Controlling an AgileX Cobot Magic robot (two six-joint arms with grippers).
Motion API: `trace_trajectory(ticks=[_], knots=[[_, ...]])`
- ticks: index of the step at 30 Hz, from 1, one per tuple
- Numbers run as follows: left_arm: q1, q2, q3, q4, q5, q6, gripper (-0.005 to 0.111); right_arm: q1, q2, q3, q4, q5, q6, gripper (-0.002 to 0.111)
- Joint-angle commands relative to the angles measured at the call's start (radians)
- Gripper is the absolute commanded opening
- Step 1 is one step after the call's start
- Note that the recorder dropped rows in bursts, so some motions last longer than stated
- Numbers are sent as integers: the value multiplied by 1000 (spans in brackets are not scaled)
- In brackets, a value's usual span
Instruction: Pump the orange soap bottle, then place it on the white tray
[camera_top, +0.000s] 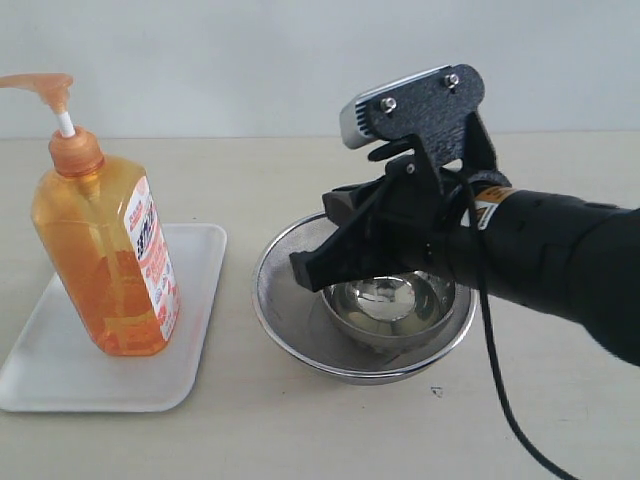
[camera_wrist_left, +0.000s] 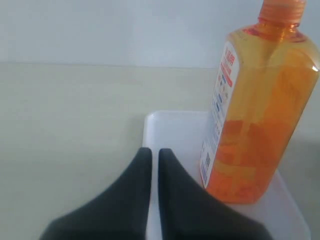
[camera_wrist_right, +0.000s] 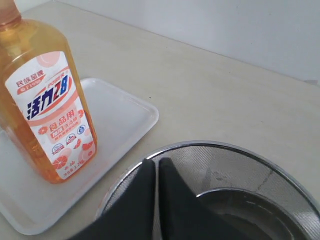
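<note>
**Orange soap bottle and grippers.** The orange soap bottle (camera_top: 105, 260) is shown upright on the white tray (camera_top: 45, 375), with its pump head (camera_top: 40, 84) raised on the white stem. Placement appears achieved; whether the pump has been pressed cannot be told. If a press is due, the head should be pushed straight down from above, so that the bottle is not tipped. The left gripper (camera_wrist_left: 151, 152) is seen with its fingers pressed together and empty, at the tray's edge, near the bottle but apart from it. The right gripper (camera_wrist_right: 154, 164), likewise closed on nothing, is held above the steel strainer (camera_top: 280, 250) and bowl (camera_top: 390, 305).
</note>
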Motion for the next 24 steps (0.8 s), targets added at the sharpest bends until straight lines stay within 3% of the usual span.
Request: trace_trajectory(ticks=[1, 15, 24], knots=[[-6, -1, 4, 4, 2, -6, 5, -70, -63, 2, 17, 93, -14, 0], [-6, -1, 4, 4, 2, -6, 5, -323, -318, 11, 66, 333, -1, 0], [-6, -1, 4, 4, 2, -6, 5, -463, -613, 253, 66, 299, 47, 0]])
